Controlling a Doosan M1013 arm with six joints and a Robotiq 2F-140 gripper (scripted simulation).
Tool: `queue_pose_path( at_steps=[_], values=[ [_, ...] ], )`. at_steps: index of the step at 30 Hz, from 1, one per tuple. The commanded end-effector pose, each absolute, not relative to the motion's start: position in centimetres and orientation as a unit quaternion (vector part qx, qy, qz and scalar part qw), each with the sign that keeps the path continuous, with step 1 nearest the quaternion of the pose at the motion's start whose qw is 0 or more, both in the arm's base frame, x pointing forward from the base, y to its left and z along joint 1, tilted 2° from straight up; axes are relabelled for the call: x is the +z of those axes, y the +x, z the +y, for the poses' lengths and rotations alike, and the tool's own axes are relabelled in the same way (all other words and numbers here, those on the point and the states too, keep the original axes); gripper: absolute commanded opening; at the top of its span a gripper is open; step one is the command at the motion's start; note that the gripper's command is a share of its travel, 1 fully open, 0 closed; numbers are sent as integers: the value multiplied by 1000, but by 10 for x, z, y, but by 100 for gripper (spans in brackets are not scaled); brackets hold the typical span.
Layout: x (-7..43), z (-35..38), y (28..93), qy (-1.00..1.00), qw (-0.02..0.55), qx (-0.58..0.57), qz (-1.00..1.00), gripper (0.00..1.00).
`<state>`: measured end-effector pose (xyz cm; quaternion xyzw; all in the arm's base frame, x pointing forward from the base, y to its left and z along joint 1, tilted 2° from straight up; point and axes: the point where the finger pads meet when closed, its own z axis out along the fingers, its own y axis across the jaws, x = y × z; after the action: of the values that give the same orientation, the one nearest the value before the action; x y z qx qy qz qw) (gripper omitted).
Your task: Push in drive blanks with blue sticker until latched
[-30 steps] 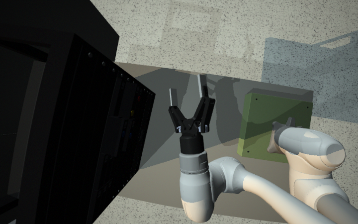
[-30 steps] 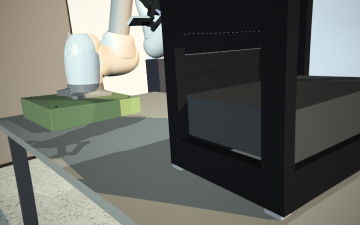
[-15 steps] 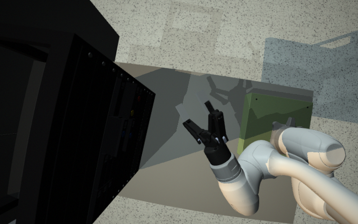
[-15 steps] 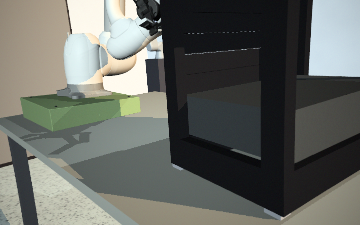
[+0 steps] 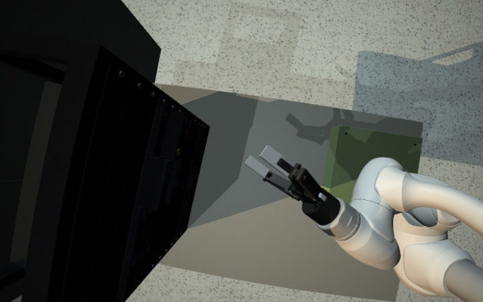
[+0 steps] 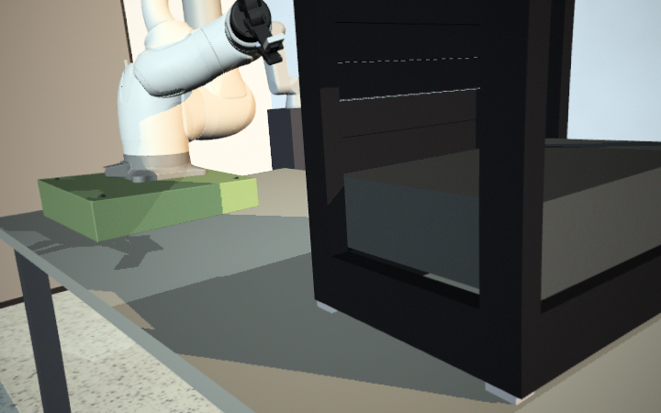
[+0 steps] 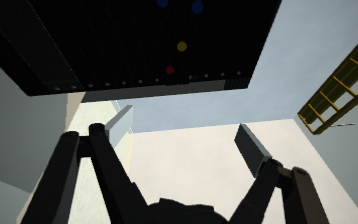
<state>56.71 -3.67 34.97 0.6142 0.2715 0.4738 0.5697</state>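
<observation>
Two blue round stickers (image 5: 166, 180) (image 5: 176, 182) show on the dark front face of the tall black rack (image 5: 106, 107), side by side, near a yellow round sticker (image 5: 178, 151) and a red round sticker (image 5: 187, 131); the drive blanks that carry them are too dark to make out. The black two-finger gripper (image 5: 257, 159) on the white arm (image 5: 392, 213) points at that face with its jaws spread fully wide and nothing between them. Its grey flat pads (image 5: 272, 154) stand well apart from the rack's front edge, with open grey table top (image 5: 249, 249) between. The arm stands on a green flat base block (image 6: 146, 214) near the table's far edge. The rack's pale corner feet (image 6: 325, 306) rest on the table.
</observation>
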Motion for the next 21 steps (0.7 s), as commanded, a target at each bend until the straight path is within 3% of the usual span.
queue_pose_path(
  at_steps=[1, 21],
  values=[
    [350, -25, 562, 590, 551, 485, 336, 100],
    [357, 8, 551, 525, 513, 505, 455, 100]
  ],
)
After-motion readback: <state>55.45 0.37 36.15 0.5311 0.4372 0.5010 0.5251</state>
